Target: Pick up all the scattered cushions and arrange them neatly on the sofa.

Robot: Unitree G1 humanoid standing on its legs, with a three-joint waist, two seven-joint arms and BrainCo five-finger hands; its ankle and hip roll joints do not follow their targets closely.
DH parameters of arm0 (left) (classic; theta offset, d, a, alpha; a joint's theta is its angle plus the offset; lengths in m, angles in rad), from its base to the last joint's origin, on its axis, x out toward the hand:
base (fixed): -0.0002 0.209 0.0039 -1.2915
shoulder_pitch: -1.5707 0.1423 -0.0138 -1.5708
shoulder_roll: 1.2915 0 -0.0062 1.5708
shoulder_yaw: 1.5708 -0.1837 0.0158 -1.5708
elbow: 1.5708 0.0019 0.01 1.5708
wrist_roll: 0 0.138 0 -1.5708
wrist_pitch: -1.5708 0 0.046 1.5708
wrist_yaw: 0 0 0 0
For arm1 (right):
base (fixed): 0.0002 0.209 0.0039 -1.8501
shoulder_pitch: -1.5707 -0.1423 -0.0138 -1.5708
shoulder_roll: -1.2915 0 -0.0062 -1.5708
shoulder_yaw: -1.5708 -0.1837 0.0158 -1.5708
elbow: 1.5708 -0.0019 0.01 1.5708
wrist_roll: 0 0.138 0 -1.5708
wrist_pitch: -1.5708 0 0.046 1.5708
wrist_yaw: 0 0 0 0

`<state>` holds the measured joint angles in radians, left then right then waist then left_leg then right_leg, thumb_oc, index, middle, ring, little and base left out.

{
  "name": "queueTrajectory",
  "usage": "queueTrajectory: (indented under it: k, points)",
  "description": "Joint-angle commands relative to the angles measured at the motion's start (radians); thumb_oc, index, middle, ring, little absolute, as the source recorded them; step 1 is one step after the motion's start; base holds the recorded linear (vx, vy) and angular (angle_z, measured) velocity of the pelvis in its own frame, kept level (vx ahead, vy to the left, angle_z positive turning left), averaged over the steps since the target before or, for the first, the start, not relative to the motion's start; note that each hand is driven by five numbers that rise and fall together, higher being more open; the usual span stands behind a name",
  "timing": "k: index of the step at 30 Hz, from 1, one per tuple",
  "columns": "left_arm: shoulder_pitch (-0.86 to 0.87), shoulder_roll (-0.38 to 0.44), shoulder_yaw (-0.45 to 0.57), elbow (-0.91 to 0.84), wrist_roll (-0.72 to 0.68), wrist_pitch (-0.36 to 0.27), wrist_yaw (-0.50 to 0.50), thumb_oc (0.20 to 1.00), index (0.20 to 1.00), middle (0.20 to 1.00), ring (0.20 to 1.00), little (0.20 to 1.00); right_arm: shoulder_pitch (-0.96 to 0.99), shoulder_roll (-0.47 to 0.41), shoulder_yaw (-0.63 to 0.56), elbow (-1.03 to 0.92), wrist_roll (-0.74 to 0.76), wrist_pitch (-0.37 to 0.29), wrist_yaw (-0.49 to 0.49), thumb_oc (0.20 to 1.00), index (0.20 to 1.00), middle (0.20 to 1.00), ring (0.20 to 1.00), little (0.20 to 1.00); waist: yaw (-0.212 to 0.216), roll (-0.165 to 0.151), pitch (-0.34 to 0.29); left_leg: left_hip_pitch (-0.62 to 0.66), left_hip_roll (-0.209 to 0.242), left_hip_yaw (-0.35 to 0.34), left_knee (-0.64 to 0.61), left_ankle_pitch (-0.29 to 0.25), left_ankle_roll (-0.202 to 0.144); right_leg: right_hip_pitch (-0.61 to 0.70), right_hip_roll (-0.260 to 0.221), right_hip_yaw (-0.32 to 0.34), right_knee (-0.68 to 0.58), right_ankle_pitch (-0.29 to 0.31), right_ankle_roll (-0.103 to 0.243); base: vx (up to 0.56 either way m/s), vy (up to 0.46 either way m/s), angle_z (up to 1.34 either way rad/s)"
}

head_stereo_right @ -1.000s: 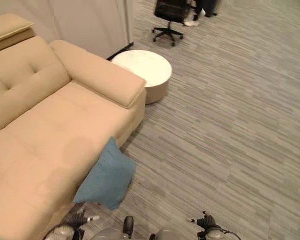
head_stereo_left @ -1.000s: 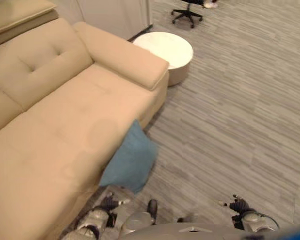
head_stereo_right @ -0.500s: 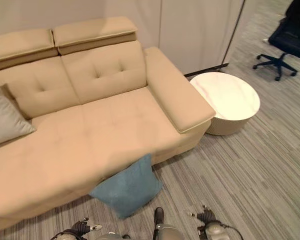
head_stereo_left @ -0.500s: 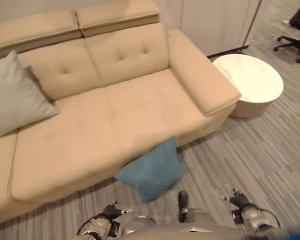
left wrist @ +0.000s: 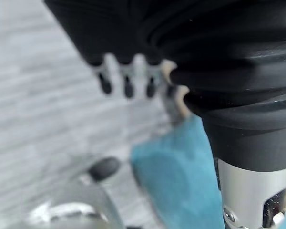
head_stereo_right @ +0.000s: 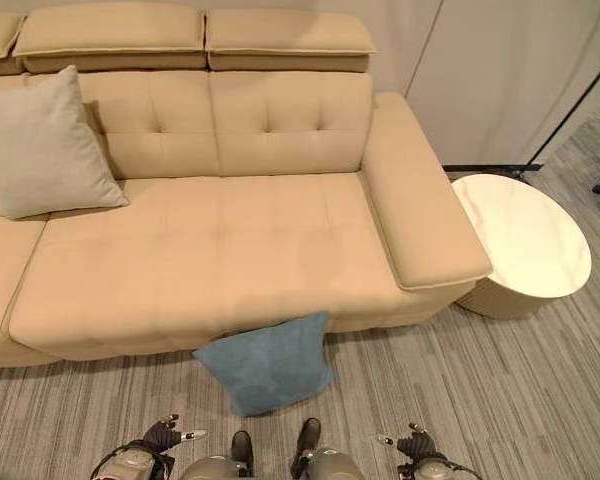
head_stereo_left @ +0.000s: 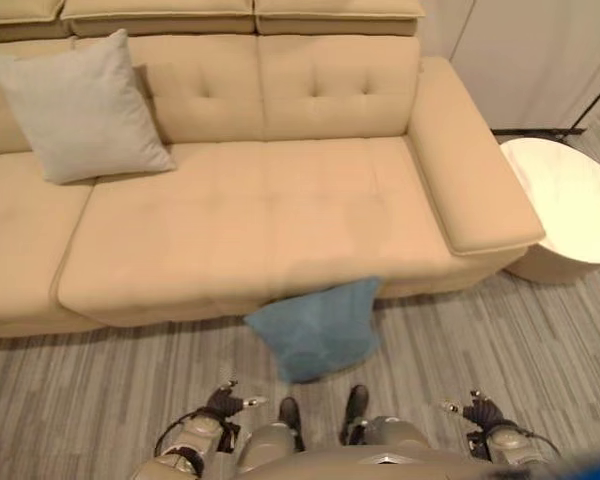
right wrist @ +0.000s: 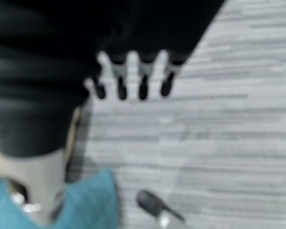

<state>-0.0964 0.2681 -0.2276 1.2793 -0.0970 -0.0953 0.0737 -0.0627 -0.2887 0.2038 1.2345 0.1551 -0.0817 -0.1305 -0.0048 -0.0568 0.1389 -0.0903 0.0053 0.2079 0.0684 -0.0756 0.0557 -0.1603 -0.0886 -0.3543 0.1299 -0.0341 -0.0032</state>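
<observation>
On the striped grey carpet [head_stereo_left: 500, 330], against the front of the beige tufted sofa [head_stereo_left: 280, 210], we saw a teal square cushion [head_stereo_left: 315, 328] leaning, ahead of and between both hands. From the head views we also saw a pale grey cushion [head_stereo_right: 42, 145] propped on the sofa's left seat and a round white side table [head_stereo_right: 525, 240] beside the right armrest. Our left hand [head_stereo_left: 223, 403] and right hand [head_stereo_left: 477, 410] hung low with fingers straight, holding nothing; each wrist view caught the teal cushion nearby.
</observation>
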Motion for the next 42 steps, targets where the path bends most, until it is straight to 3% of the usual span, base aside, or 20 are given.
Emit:
queueTrajectory:
  k: [1, 2, 3, 5, 11, 14, 19, 20, 21, 23, 25, 26, 27, 31, 42]
  points:
    - [-0.027, 0.032, 0.027, 0.014, -0.005, -0.013, 0.014, 1.000, 1.000, 1.000, 1.000, 1.000, -0.047, -0.013, 0.005, -0.006, 0.006, -0.013, -0.004, 1.000, 1.000, 1.000, 1.000, 1.000, 0.004, -0.018, -0.004, -0.044, -0.021, -0.082, 0.041, -0.034, -0.024, 0.014, -0.002, 0.171, 0.062, -0.030, 0.110, 0.04, 0.060, 0.19]
    - [-0.031, 0.037, 0.018, 0.014, 0.008, -0.018, 0.019, 1.000, 1.000, 1.000, 1.000, 1.000, -0.048, -0.017, 0.005, -0.027, 0.014, -0.020, -0.005, 1.000, 1.000, 1.000, 1.000, 1.000, -0.014, -0.012, 0.002, -0.033, -0.037, -0.116, 0.033, -0.035, -0.017, -0.001, 0.035, 0.306, 0.075, -0.034, 0.124, 0.03, 0.058, 0.26]
    - [-0.031, 0.037, 0.018, 0.014, 0.008, -0.018, 0.019, 1.000, 1.000, 1.000, 1.000, 1.000, -0.049, -0.017, 0.005, -0.027, 0.014, -0.020, -0.005, 1.000, 1.000, 1.000, 1.000, 1.000, -0.013, -0.012, -0.001, -0.036, -0.037, -0.116, 0.032, -0.033, -0.017, -0.004, 0.036, 0.306, 0.074, -0.032, 0.124, 0.07, 0.039, 0.33]
    - [-0.049, 0.043, 0.010, 0.009, 0.011, -0.024, 0.023, 1.000, 1.000, 1.000, 1.000, 1.000, -0.046, -0.022, 0.009, -0.033, 0.021, -0.023, -0.007, 1.000, 1.000, 1.000, 1.000, 1.000, -0.016, -0.015, 0.005, -0.034, -0.053, -0.153, 0.039, -0.033, -0.020, 0.027, 0.045, 0.388, 0.029, -0.037, 0.107, 0.05, -0.013, 0.87]
    - [-0.115, 0.055, 0.011, -0.041, -0.060, -0.043, 0.051, 1.000, 1.000, 1.000, 1.000, 1.000, -0.083, -0.035, 0.026, -0.046, 0.022, -0.034, -0.041, 1.000, 1.000, 1.000, 1.000, 1.000, 0.004, -0.029, 0.032, -0.135, -0.053, -0.195, 0.053, 0.002, -0.056, -0.012, 0.038, 0.309, -0.014, -0.037, 0.086, -0.10, -0.125, 0.50]
    - [-0.179, 0.060, 0.012, -0.084, -0.149, -0.074, 0.097, 1.000, 1.000, 1.000, 1.000, 1.000, -0.140, -0.053, 0.033, -0.077, 0.034, -0.054, -0.087, 1.000, 1.000, 1.000, 1.000, 1.000, 0.004, -0.020, 0.094, -0.272, -0.057, -0.223, 0.112, 0.029, -0.068, -0.167, 0.038, 0.258, 0.079, -0.042, 0.064, -0.28, -0.109, 0.31]
    - [-0.240, 0.070, 0.012, -0.118, -0.240, -0.103, 0.140, 1.000, 1.000, 1.000, 1.000, 1.000, -0.220, -0.078, 0.040, -0.136, 0.045, -0.070, -0.148, 1.000, 1.000, 1.000, 1.000, 1.000, -0.003, -0.011, 0.134, -0.448, -0.044, -0.227, 0.214, 0.035, -0.071, -0.350, 0.029, 0.230, 0.197, -0.064, 0.047, -0.13, -0.038, 0.13]
    - [-0.253, 0.071, 0.009, -0.126, -0.255, -0.110, 0.150, 1.000, 1.000, 1.000, 1.000, 1.000, -0.239, -0.083, 0.040, -0.151, 0.049, -0.072, -0.165, 1.000, 1.000, 1.000, 1.000, 1.000, -0.006, -0.009, 0.142, -0.492, -0.039, -0.224, 0.246, 0.033, -0.071, -0.394, 0.026, 0.232, 0.226, -0.071, 0.043, -0.19, -0.026, 0.09]
    - [-0.301, 0.083, -0.002, -0.169, -0.299, -0.126, 0.177, 1.000, 1.000, 1.000, 1.000, 1.000, -0.306, -0.106, 0.044, -0.217, 0.067, -0.091, -0.216, 1.000, 1.000, 1.000, 1.000, 1.000, -0.013, -0.002, 0.165, -0.631, -0.028, -0.226, 0.350, -0.008, -0.077, -0.531, 0.019, 0.236, 0.331, -0.122, 0.039, -0.17, -0.006, 0.09]
    - [-0.317, 0.090, -0.011, -0.187, -0.306, -0.135, 0.185, 1.000, 1.000, 1.000, 1.000, 1.000, -0.328, -0.110, 0.050, -0.232, 0.071, -0.098, -0.226, 1.000, 1.000, 1.000, 1.000, 1.000, -0.017, 0.004, 0.168, -0.679, -0.027, -0.229, 0.373, -0.013, -0.076, -0.584, 0.017, 0.235, 0.365, -0.130, 0.037, -0.10, -0.001, 0.00]
    - [-0.372, 0.102, -0.035, -0.242, -0.328, -0.146, 0.196, 1.000, 1.000, 1.000, 1.000, 1.000, -0.395, -0.126, 0.063, -0.280, 0.090, -0.118, -0.248, 1.000, 1.000, 1.000, 1.000, 1.000, -0.026, 0.015, 0.173, -0.836, -0.023, -0.234, 0.464, -0.025, -0.078, -0.736, 0.011, 0.248, 0.457, -0.149, 0.030, -0.09, 0.012, -0.05]
    - [-0.371, 0.102, -0.034, -0.243, -0.328, -0.145, 0.196, 1.000, 1.000, 1.000, 1.000, 1.000, -0.395, -0.126, 0.064, -0.281, 0.090, -0.118, -0.248, 1.000, 1.000, 1.000, 1.000, 1.000, -0.027, 0.015, 0.169, -0.842, -0.023, -0.234, 0.468, -0.026, -0.078, -0.742, 0.010, 0.248, 0.460, -0.150, 0.030, -0.09, 0.017, 0.01]
    - [-0.408, 0.109, -0.049, -0.276, -0.333, -0.155, 0.206, 1.000, 1.000, 1.000, 1.000, 1.000, -0.441, -0.140, 0.070, -0.308, 0.096, -0.131, -0.259, 1.000, 1.000, 1.000, 1.000, 1.000, -0.032, 0.024, 0.173, -0.941, -0.024, -0.241, 0.527, -0.041, -0.075, -0.848, 0.005, 0.256, 0.540, -0.166, 0.029, -0.04, 0.004, 0.02]
    - [-0.464, 0.118, -0.070, -0.315, -0.342, -0.159, 0.218, 1.000, 1.000, 1.000, 1.000, 1.000, -0.523, -0.156, 0.098, -0.334, 0.090, -0.144, -0.276, 1.000, 1.000, 1.000, 1.000, 1.000, -0.035, 0.035, 0.162, -1.119, -0.031, -0.245, 0.646, -0.065, -0.066, -1.020, -0.004, 0.273, 0.661, -0.194, 0.020, 0.00, 0.007, 0.04]
    - [-0.613, 0.156, -0.128, -0.358, -0.357, -0.170, 0.238, 1.000, 1.000, 1.000, 1.000, 1.000, -0.651, -0.189, 0.156, -0.383, 0.087, -0.159, -0.286, 1.000, 1.000, 1.000, 1.000, 1.000, -0.049, 0.040, 0.149, -1.382, -0.045, -0.241, 0.782, -0.093, -0.063, -1.272, -0.015, 0.277, 0.791, -0.223, 0.016, 0.02, -0.015, 0.00]
